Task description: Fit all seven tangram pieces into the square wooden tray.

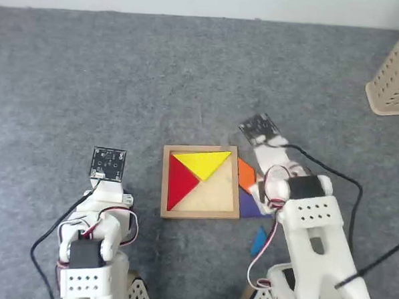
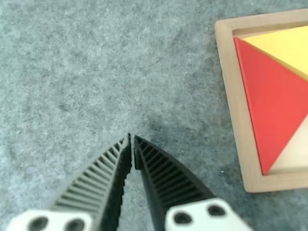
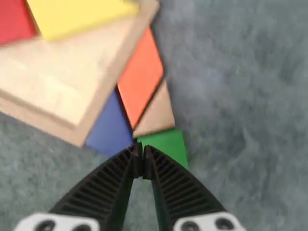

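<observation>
Tray (image 1: 199, 214) part-filled. Right gripper (image 3: 143, 154) and left gripper (image 2: 132, 142) clenched, empty. Green piece (image 3: 166, 144) touching right tips: open wide, straddle edges squarely.

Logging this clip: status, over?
Left gripper shut, beside tray. Right gripper shut by green piece. Tray holds red triangle, yellow triangle; rest outside.

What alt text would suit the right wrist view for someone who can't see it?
The closed black gripper points at a green piece on grey carpet. An orange piece, a tan piece and a blue piece lie beside it, along the edge of the wooden tray, which holds a yellow piece and a red piece.
</observation>
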Available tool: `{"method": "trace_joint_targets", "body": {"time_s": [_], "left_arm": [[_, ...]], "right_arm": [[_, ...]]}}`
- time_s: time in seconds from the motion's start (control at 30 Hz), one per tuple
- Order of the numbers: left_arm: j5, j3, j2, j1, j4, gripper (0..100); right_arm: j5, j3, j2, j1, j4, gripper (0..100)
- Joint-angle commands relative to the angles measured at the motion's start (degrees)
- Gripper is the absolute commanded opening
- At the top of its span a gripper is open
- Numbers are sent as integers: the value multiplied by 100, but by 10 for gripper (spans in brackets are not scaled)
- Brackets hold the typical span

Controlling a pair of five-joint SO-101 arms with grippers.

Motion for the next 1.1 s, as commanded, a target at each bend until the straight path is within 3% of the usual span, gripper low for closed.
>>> {"method": "trace_joint_targets", "body": {"time_s": [0.0, 0.6, 1.07], "left_arm": [[-26, -40, -114, 0, 44, 12], [-26, -40, -114, 0, 44, 12], [-26, -40, -114, 0, 44, 12]], "right_arm": [[-26, 211, -259, 242, 154, 6], [-35, 308, -242, 338, 48, 7], [-70, 176, 875, 330, -356, 7]]}}
